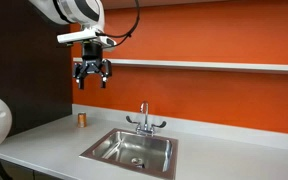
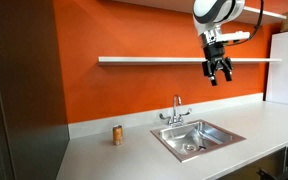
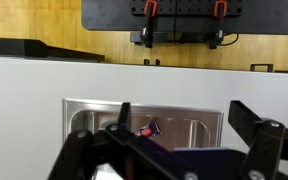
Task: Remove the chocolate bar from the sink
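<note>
Chocolate bar (image 3: 147, 129) is in the sink (image 3: 94, 106): small dark-blue-and-red flat piece on the basin floor, seen best in the wrist view. It's just a small dark piece by the drain in both exterior views. The only other thing visible in the basin is the round drain hole (image 1: 137, 160). The chrome faucet (image 1: 144, 120) stands at the sink's back edge, against the orange wall. Pincer (image 1: 92, 74) hangs high above the table (image 1: 44, 150), about level with the wall shelf (image 1: 204, 66), well clear of the sink and touching nothing. Jaws are spread apart and empty. In the wrist view the fingers (image 3: 262, 128) frame the basin on either side, with the bar in the gap between them, far below. A small orange-brown cylinder (image 2: 117, 134) stands upright on the table, off to one side of the sink, near the wall.
</note>
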Robot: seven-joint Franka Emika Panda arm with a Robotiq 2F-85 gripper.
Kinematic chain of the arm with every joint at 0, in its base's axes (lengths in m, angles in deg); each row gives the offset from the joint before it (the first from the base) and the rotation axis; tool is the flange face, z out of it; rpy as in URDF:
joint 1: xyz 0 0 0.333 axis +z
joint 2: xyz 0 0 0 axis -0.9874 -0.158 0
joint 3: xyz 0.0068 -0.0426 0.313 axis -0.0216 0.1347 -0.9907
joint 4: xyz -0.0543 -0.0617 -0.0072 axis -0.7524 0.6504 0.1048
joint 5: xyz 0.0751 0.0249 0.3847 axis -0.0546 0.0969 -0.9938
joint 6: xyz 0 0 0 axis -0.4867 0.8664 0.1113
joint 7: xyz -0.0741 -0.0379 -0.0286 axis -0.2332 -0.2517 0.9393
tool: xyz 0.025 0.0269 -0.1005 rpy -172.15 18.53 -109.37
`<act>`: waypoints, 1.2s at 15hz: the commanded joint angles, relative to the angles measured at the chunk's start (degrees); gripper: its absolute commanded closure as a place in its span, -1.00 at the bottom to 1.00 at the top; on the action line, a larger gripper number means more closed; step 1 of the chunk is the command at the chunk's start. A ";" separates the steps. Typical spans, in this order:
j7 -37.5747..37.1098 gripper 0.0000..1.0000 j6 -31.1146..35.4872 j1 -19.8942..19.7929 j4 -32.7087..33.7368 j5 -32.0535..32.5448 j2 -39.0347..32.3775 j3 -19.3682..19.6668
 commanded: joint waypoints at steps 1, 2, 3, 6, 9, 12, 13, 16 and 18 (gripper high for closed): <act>-0.09 -1.00 -0.11 0.24 0.09 0.06 -0.03 0.18; -0.09 -1.00 -0.11 0.24 0.09 0.06 -0.03 0.18; -0.09 -1.00 -0.11 0.24 0.09 0.06 -0.03 0.18; -0.09 -1.00 -0.10 0.24 0.09 0.06 -0.03 0.18; -0.79 -1.00 1.21 0.24 0.81 -0.58 -1.95 0.21; -2.55 -1.00 3.51 0.12 2.51 -2.14 -6.97 0.13; -2.91 -1.00 4.29 0.11 3.05 -2.68 -8.62 0.11; -4.82 -1.00 6.95 -0.02 5.03 -3.96 -14.05 -0.21; -5.66 -1.00 8.90 -0.09 6.19 -4.75 -17.28 -0.12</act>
